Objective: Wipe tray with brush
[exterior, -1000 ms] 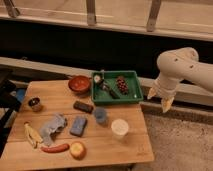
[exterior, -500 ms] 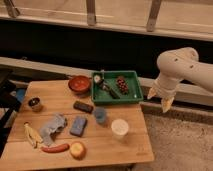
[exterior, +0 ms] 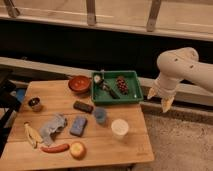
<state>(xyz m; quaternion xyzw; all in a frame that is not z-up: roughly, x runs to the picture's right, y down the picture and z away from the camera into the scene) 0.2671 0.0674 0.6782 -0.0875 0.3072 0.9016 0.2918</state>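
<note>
The green tray (exterior: 134, 76) sits at the back right of the wooden table. The brush (exterior: 107, 87) lies inside its left half, pale round head toward the back left and dark handle pointing to the front right. A reddish-brown bumpy lump (exterior: 121, 84) lies in the tray to the right of the brush. My gripper (exterior: 159, 99) hangs off the table's right side, to the right of the tray and apart from it. It points down, open and empty.
A red-brown bowl (exterior: 79, 84) stands left of the tray. A flat black bar (exterior: 83, 106), blue cup (exterior: 100, 116), white cup (exterior: 120, 128), blue sponge (exterior: 78, 125), grey cloth (exterior: 52, 126), banana (exterior: 33, 135), sausage (exterior: 54, 148) and apple (exterior: 77, 150) lie on the table (exterior: 140, 150).
</note>
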